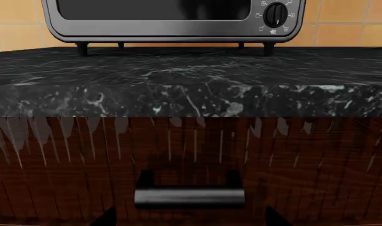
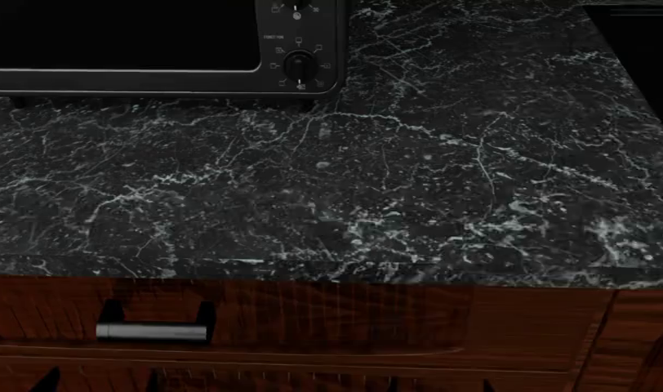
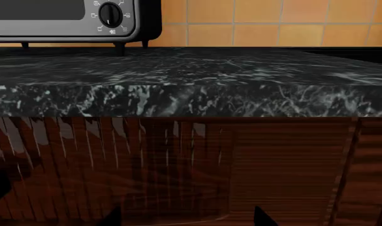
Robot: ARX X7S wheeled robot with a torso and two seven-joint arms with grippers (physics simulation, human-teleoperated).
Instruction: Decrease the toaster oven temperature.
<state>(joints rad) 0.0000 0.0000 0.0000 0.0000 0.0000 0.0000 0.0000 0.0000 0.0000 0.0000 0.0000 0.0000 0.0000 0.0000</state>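
— Where's the toaster oven [image 2: 146, 45]?
— At the back of the black marble counter [image 2: 419, 180], on its short feet, lowest knob [image 2: 299, 64] at the right of its dark door.
— And the grippers?
— Barely in view, down by the wooden drawer [image 2: 266, 314] with its metal handle [image 2: 152, 331]; I cannot tell how either's jaws stand.

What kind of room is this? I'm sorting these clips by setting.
Most likely a kitchen: a toaster oven with round knobs stands on a dark marble-look countertop, a wooden drawer with a metal handle sits below it, and orange wall tiles run behind the counter.
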